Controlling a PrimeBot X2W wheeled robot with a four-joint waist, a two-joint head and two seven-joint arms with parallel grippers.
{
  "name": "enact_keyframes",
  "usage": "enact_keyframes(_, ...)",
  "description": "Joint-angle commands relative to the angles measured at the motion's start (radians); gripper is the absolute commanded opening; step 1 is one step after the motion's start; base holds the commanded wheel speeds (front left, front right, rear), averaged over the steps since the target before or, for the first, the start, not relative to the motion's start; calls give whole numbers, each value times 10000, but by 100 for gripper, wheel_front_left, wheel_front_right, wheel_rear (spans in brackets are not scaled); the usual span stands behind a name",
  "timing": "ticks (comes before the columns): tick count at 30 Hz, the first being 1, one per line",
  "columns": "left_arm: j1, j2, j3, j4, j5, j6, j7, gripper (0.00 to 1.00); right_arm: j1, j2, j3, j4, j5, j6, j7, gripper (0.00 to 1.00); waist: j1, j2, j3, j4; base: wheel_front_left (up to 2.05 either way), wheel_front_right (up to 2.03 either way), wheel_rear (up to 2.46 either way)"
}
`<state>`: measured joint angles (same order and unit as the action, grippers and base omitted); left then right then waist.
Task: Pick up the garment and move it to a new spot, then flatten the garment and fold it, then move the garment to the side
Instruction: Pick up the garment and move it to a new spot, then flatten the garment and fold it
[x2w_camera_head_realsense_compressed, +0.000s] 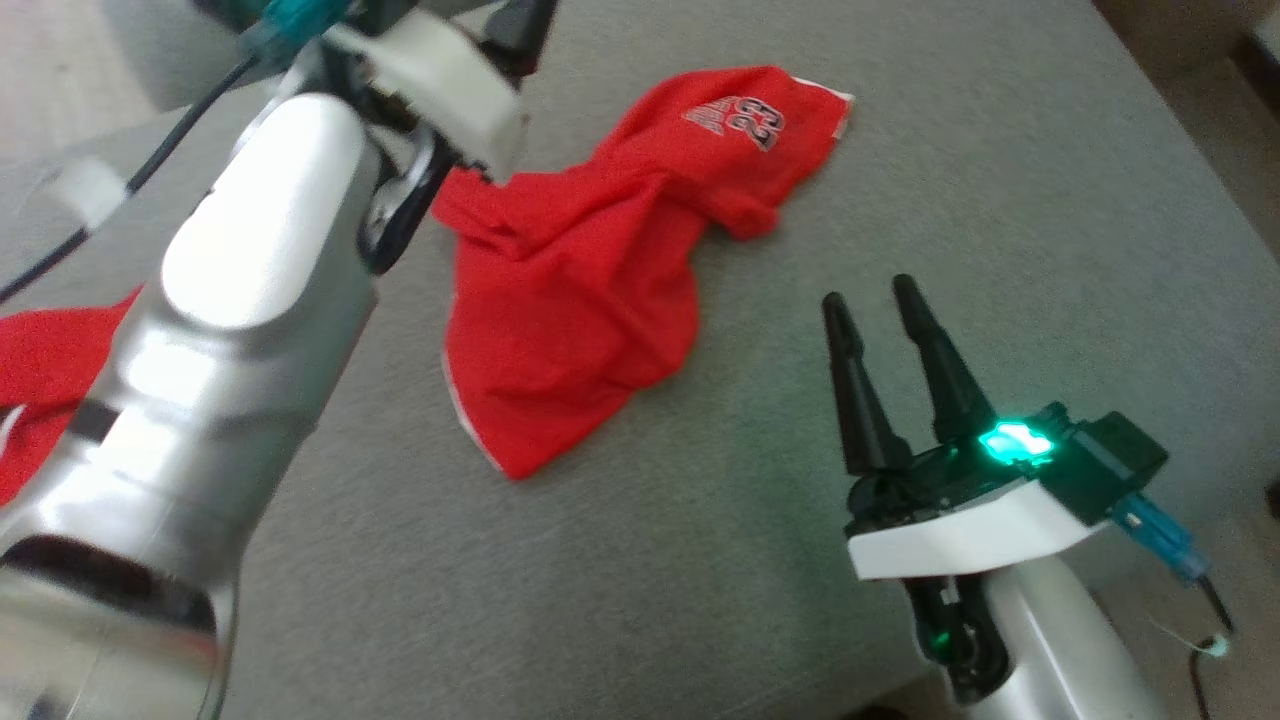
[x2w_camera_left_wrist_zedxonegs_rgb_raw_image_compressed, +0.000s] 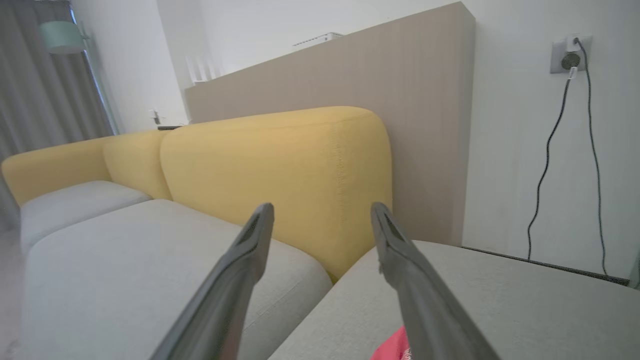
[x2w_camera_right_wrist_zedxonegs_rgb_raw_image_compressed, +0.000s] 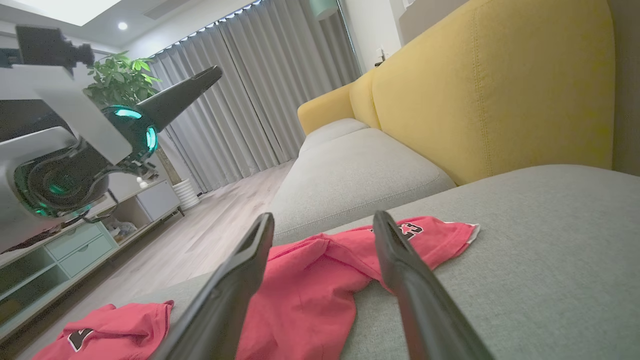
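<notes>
**On the grey sofa seat: both grippers spread, red garment lying loose**

At the far left of the head view, a second red shirt (x2w_camera_head_realsense_compressed: 40, 360) lies on the seat, partly hidden behind the robot's pale silver left forearm (x2w_camera_head_realsense_compressed: 230, 330). That forearm rises steeply towards the far left corner. From its wrist camera the left gripper (x2w_camera_left_wrist_zedxonegs_rgb_raw_image_compressed: 322, 210) shows its two dark fingers spread wide with nothing between them. They point at the yellow backrest (x2w_camera_left_wrist_zedxonegs_rgb_raw_image_compressed: 280, 165) of the sofa. A small sliver of red cloth shows at the bottom edge, beside one finger, and the cloth is not caught by either finger.

Right of the forearm, near the middle of the grey seat cushion (x2w_camera_head_realsense_compressed: 1000, 200), lies the garment (x2w_camera_head_realsense_compressed: 580, 280). It is a red shirt with white trim, crumpled and bunched in folds. Its near end spreads into a broad flap, and its far right end carries a printed "23". The left arm's wrist housing overlaps the garment's far left corner in the head view. Whether the two touch there cannot be told.

Further right and nearer, the right gripper (x2w_camera_head_realsense_compressed: 870, 295) hangs just beside the garment's near right edge, apart from it, with a green light glowing at its base. Its fingers stand apart and hold nothing. Its wrist view looks between them across the garment towards the backrest.
</notes>
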<state>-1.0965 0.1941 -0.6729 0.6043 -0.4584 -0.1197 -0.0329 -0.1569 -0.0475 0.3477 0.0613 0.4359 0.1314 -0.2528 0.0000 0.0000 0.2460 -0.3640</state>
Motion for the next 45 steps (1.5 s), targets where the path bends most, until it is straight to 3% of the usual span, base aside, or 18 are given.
enact_keyframes(1, -176, 398, 373, -346, -63, 121, -113, 100, -233, -27, 109, -277, -88, -7, -90, 100, 0, 0, -227, 353, 0, 0, 0)
enact_keyframes(6, 1143, 890, 819, -791, -300, 729, -963, 100, -110, -27, -421, -83, -542, -7, -90, 100, 0, 0, -623, 1359, 0, 0, 0)
enact_keyframes(13, 4301, 1495, 1352, -1923, -730, 1795, -1897, 100, 223, -27, -1199, 128, -1265, -7, -90, 100, 0, 0, -1083, 2846, 0, 0, 0)
enact_keyframes(17, 6166, 1500, 1698, -2619, -815, 2660, -2180, 100, 456, -27, -1671, 169, -1593, -7, -90, 100, 0, 0, -1206, 3592, 0, 0, 0)
enact_keyframes(21, 7642, 1268, 1971, -3219, -691, 3193, -2274, 100, 672, -27, -1971, 217, -1887, -7, -90, 100, 0, 0, -1218, 4124, 0, 0, 0)
enact_keyframes(29, 9037, 164, 2960, -4553, 336, 3041, -2286, 100, 914, -27, -2206, 253, -2278, -7, -90, 100, 0, 0, -1173, 4644, 0, 0, 0)
enact_keyframes(36, 9122, -501, 3671, -4493, 964, 2447, -2287, 100, 710, -27, -2262, 249, -2692, -7, -90, 100, 0, 0, -957, 4740, 0, 0, 0)
enact_keyframes(45, 8875, -1035, 4135, -4351, 1607, 1781, -2288, 100, -1172, -27, -2165, 1359, -4143, -7, 94, 100, 0, 0, -546, 5020, 0, 0, 0)
